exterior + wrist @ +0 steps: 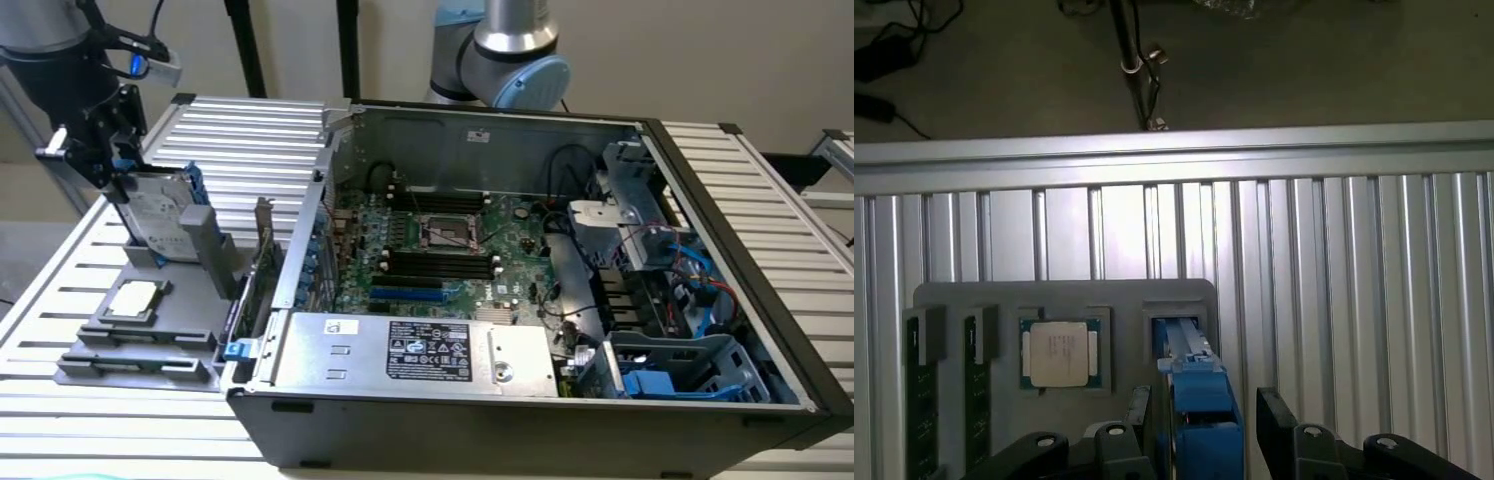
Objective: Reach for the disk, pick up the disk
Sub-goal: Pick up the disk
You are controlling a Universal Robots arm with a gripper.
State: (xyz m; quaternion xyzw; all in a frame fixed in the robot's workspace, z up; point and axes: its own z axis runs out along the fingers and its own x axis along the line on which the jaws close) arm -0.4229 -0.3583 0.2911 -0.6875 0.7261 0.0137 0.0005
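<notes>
The disk (151, 215) stands on edge, tilted slightly, in a slot of a grey holder (147, 340) at the exterior view's left. It is silver-grey with a white label and blue side rails.

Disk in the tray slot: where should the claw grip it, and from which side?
Probably the top end, from straight above, pinching the two broad flat faces. The disk stands on edge in the tray's slot, so its lower end is buried and only the upper part is free. The narrow blue-railed edge faces up and fits between the open claw, whose fingers flank it.
</notes>
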